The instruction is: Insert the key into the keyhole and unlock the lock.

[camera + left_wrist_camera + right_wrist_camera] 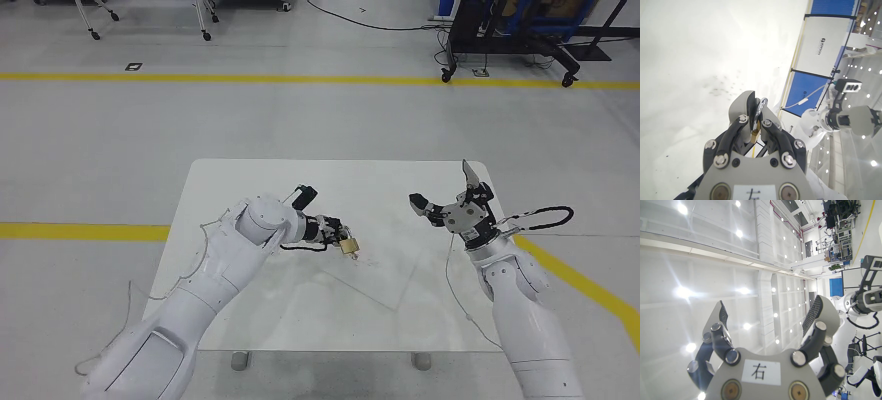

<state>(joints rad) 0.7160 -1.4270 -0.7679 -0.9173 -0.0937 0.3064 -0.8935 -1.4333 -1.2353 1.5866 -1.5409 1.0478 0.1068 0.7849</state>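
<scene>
Currently lock is presented, key already shows at the bottom end of its body. Left gripper [335, 237] is clamped on the brass padlock [349, 243] and holds it just above the white table [250, 190], around mid-table, slightly left of centre. In the left wrist view the silver shackle [762, 106] sits pinched between the pads and the brass body shows in the gap behind it.

Right gripper [443, 190] is over the right part of the table, well apart from the padlock. Its jaws are spread wide with nothing between them.

Orientation: padlock long axis runs roughly far-to-near, tipped a bit to the right. Shackle end is at the left gripper, body end points toward the near edge of the table. The keyhole is probably on that free end; too small to confirm.

Next move, as I judge it: left gripper opens and leaves the padlock on the table, right gripper stays still. Left grip is about to release, and until then a shackle-only pinch may let the body swivel.
</scene>
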